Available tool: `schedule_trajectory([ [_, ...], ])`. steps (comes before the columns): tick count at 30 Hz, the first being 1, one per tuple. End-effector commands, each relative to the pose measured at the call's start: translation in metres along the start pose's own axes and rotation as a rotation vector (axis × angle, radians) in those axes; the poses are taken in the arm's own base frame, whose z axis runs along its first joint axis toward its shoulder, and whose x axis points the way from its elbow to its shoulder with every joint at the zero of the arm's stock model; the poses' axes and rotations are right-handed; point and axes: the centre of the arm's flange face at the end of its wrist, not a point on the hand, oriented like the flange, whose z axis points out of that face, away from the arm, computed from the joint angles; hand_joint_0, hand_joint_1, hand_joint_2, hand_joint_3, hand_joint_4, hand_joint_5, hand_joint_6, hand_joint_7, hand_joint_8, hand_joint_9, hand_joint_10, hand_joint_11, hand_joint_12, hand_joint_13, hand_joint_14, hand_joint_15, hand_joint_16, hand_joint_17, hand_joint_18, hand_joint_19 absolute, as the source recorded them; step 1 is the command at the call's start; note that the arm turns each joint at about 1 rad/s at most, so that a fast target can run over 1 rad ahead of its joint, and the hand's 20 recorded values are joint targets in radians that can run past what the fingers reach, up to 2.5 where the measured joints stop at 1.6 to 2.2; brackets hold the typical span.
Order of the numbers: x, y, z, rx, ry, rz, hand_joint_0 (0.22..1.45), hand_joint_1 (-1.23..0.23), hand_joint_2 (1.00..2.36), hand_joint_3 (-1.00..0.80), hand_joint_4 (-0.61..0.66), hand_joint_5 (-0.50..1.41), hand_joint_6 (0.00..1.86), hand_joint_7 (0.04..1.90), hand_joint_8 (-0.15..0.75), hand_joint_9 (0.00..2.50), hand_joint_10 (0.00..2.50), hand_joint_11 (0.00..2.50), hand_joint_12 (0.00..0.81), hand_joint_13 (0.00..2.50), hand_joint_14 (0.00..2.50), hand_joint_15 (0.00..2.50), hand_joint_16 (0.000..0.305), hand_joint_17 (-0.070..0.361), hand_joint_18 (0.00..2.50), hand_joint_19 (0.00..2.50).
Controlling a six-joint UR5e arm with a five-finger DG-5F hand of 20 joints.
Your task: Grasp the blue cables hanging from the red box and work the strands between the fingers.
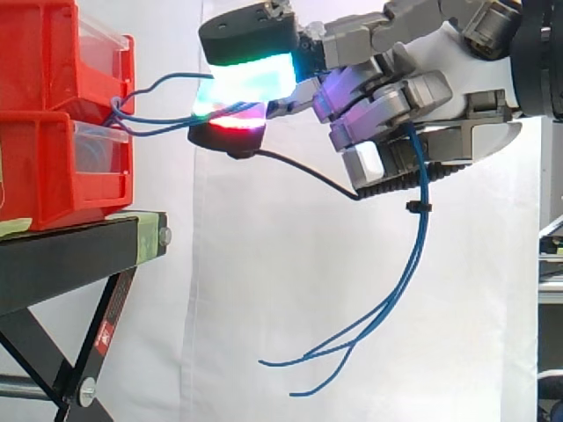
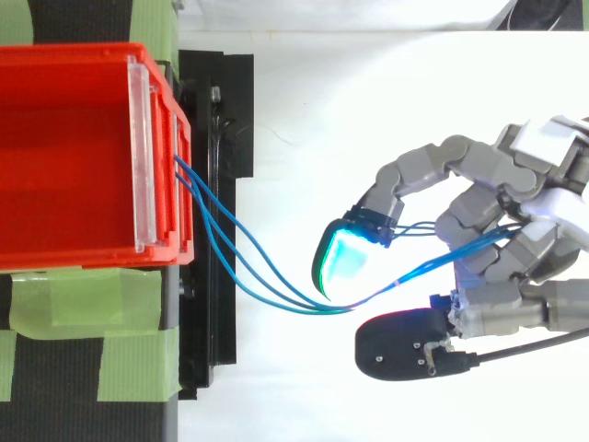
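Between fingers [image 1: 248, 77], blue cables [image 2: 308, 308] pinched, midsections hidden

The red bins [image 1: 53, 158] are glossy moulded plastic with clear plastic front panels [image 2: 138, 157]. The black stand [image 1: 70, 255] looks like matt painted metal, patched with matt green tape [image 2: 92, 354]. The blue cables [image 1: 420, 229] have smooth sheaths.

Two red bins [image 1: 53, 167], one black stand [image 1: 70, 255], three blue cable strands [image 2: 313, 308], one hand [image 1: 413, 79].
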Motion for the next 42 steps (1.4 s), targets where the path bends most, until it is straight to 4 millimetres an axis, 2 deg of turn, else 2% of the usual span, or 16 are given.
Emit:
schedule_trajectory([
  [1,-0.0007,0.0001,0.0005,0.0,-0.003,0.0,0.92,-0.82,1.0,-0.14,0.37,-0.21,0.96,0.78,0.492,1.27,2.5,2.46,0.646,1.79,2.5,1.41,0.248,0.186,2.42,0.51],
  [3,0.0002,0.0003,0.0001,0.0,0.0,0.0,0.92,-0.81,1.01,-0.25,0.35,-0.16,0.96,0.8,0.492,1.27,2.5,2.46,0.646,1.79,2.5,1.41,0.248,0.186,2.42,0.51],
  [9,-0.0008,-0.0005,0.0002,0.001,-0.001,-0.001,0.99,-0.77,1.01,-0.31,0.32,-0.14,1.05,0.79,0.492,1.27,2.5,2.46,0.646,1.79,2.5,1.41,0.248,0.186,2.42,0.51],
  [14,-0.0006,0.0001,0.0005,0.0,-0.001,0.0,1.17,-0.75,1.01,-0.2,0.27,-0.08,1.07,0.78,0.492,1.27,2.5,2.46,0.646,1.79,2.5,1.41,0.248,0.186,2.42,0.51],
  [17,-0.0009,-0.0006,0.0002,0.001,-0.002,-0.001,1.21,-0.74,1.01,-0.14,0.25,-0.07,1.08,0.77,0.492,1.27,2.5,2.46,0.646,1.79,2.5,1.41,0.248,0.186,2.42,0.51],
  [20,0.0002,0.0003,0.0001,0.0,0.0,0.0,1.21,-0.75,1.01,-0.18,0.25,-0.08,1.04,0.79,0.492,1.27,2.5,2.46,0.646,1.79,2.5,1.41,0.248,0.186,2.42,0.51],
  [23,0.0002,0.0003,0.0001,0.0,0.0,0.0,1.12,-0.79,1.02,-0.33,0.26,-0.09,0.84,0.86,0.492,1.27,2.5,2.46,0.646,1.79,2.5,1.41,0.248,0.186,2.42,0.51],
  [26,-0.0006,0.0001,0.0005,0.0,-0.001,0.0,1.1,-0.81,1.02,-0.41,0.26,-0.11,0.83,0.84,0.492,1.27,2.5,2.46,0.646,1.79,2.5,1.41,0.248,0.186,2.42,0.51],
  [28,0.0002,0.0003,0.0001,0.0,0.0,0.0,1.18,-0.8,1.02,-0.33,0.23,-0.09,0.79,0.85,0.492,1.27,2.5,2.46,0.646,1.79,2.5,1.41,0.248,0.186,2.42,0.51],
  [30,0.0002,0.0003,0.0001,0.0,0.0,0.0,1.26,-0.77,1.01,-0.14,0.2,0.02,0.69,0.91,0.492,1.27,2.5,2.46,0.646,1.79,2.5,1.41,0.248,0.186,2.42,0.51],
  [32,0.0,-0.0004,-0.0002,0.001,0.001,-0.001,1.27,-0.76,1.01,-0.09,0.2,0.07,0.7,0.92,0.492,1.27,2.5,2.46,0.646,1.79,2.5,1.41,0.248,0.186,2.42,0.51],
  [35,0.0002,0.0003,0.0001,0.0,0.0,0.0,1.15,-0.75,1.01,-0.11,0.23,0.08,0.74,0.92,0.492,1.27,2.5,2.46,0.646,1.79,2.5,1.41,0.248,0.186,2.42,0.51],
  [36,0.0002,0.0003,0.0001,0.0,0.0,0.0,1.06,-0.76,1.01,-0.2,0.25,0.1,0.73,0.93,0.492,1.27,2.5,2.46,0.646,1.79,2.5,1.41,0.248,0.186,2.42,0.51],
  [37,0.0002,0.0003,0.0001,0.0,0.0,0.0,1.04,-0.76,1.01,-0.21,0.25,0.1,0.73,0.94,0.492,1.27,2.5,2.46,0.646,1.79,2.5,1.41,0.248,0.186,2.42,0.51],
  [39,0.0,-0.0004,-0.0002,0.001,0.001,-0.001,0.89,-0.75,1.01,-0.38,0.27,0.11,0.7,0.96,0.492,1.27,2.5,2.46,0.646,1.79,2.5,1.41,0.248,0.186,2.42,0.51],
  [42,0.0,0.0002,0.0001,0.0,-0.001,0.0,0.82,-0.75,1.01,-0.48,0.27,0.11,0.66,1.0,0.492,1.27,2.5,2.46,0.646,1.79,2.5,1.41,0.248,0.186,2.42,0.51],
])
